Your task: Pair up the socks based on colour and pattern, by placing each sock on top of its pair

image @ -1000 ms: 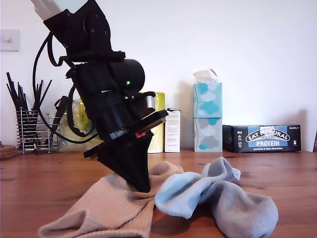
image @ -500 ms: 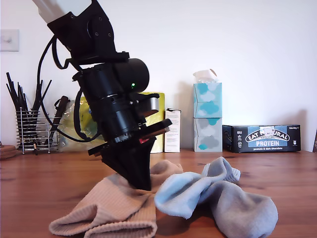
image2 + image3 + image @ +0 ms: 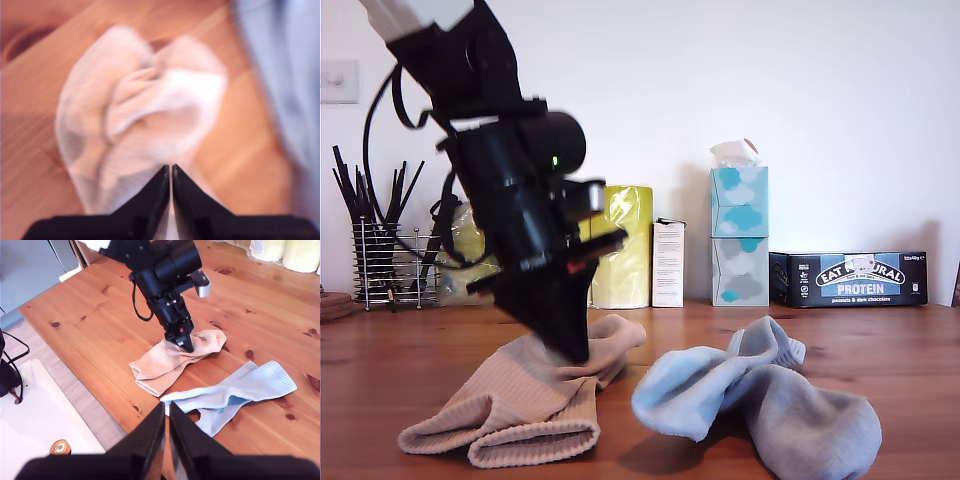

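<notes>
Now my first gripper stands tilted on the soft ribbed beige socks, and its black jaws are pressed together with a fold of the beige knit pinched between them (the first wrist view is blurred, but the closed tips on the cloth are plain there). The beige socks lie one upon the other on the brown wooden table, toward the exterior view's left, with their two open cuffs side by side near the front edge. The pale blue socks with grey feet lie crumpled toward the exterior view's right, close beside the beige ones but not touching them. From the second wrist view I see the same blue socks stretched out flat, near the table's edge. My second gripper hangs high above that edge with its jaws clenched on nothing. At the wall behind stand a yellow roll, a tall tissue box with blue clouds, a dark protein bar carton and a wire basket of black sticks.
</notes>
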You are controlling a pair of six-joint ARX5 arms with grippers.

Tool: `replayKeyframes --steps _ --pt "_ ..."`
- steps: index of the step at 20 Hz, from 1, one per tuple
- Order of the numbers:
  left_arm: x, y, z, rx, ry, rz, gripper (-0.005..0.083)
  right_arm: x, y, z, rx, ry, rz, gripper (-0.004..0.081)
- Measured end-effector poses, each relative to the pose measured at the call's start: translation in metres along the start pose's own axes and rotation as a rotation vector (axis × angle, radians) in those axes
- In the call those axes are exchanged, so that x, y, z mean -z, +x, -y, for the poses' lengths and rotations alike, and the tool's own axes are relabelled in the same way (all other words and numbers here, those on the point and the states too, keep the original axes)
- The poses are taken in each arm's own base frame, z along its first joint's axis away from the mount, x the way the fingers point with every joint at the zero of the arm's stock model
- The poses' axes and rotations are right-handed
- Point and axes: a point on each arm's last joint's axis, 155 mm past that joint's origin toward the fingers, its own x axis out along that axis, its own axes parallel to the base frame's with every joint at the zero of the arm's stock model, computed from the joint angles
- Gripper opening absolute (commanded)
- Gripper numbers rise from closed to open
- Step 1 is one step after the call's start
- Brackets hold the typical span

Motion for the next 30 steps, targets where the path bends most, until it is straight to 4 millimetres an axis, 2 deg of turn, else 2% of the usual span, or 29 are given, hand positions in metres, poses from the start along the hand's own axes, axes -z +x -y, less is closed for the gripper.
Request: replayKeyframes --steps 4,6,8,11,12,15,18,21,23,25,27,30 --pt "-0.029 -0.078 0.037 0.067 0.074 0.185 -0.0019 -0.001 0.004 0.003 0.011 0.013 -0.007 -0.0012" --pt "-0.036 -0.114 0.048 0.066 0.141 0.269 -0.0019 -0.008 0.011 0.02 0.089 0.03 0.0 -0.0012" --pt "-0.042 -0.132 0.044 0.014 0.184 0.321 -0.0019 -0.023 0.018 0.041 0.186 0.029 0.048 -0.0012" --pt "-0.057 -0.149 0.026 -0.084 0.202 0.427 -0.0019 -0.041 0.027 0.066 0.304 -0.016 0.147 -0.0012" --pt "-0.056 -0.156 0.017 -0.106 0.197 0.47 -0.0019 -0.045 0.029 0.073 0.33 -0.018 0.177 -0.0012" --pt "-0.038 -0.19 -0.021 -0.196 0.164 0.629 -0.0019 -0.07 0.028 0.098 0.408 -0.021 0.272 -0.0012" --pt "-0.02 -0.23 -0.052 -0.276 0.13 0.779 -0.0019 -0.069 0.023 0.128 0.467 0.016 0.272 -0.0012" --pt "0.007 -0.265 -0.063 -0.312 0.108 0.874 -0.0019 -0.066 0.014 0.142 0.456 0.039 0.279 -0.0012" --pt "0.023 -0.284 -0.057 -0.32 0.109 0.914 -0.0019 -0.057 0.009 0.142 0.434 0.062 0.262 -0.0012" --pt "0.043 -0.293 -0.042 -0.312 0.113 0.916 -0.0019 -0.044 0.008 0.135 0.406 0.084 0.225 -0.0012" --pt "0.066 -0.296 -0.028 -0.297 0.111 0.897 -0.0019 -0.029 0.003 0.125 0.393 0.095 0.183 -0.0012" --pt "0.098 -0.294 -0.014 -0.278 0.097 0.866 -0.0019 -0.013 -0.018 0.102 0.396 0.058 0.173 -0.0012"
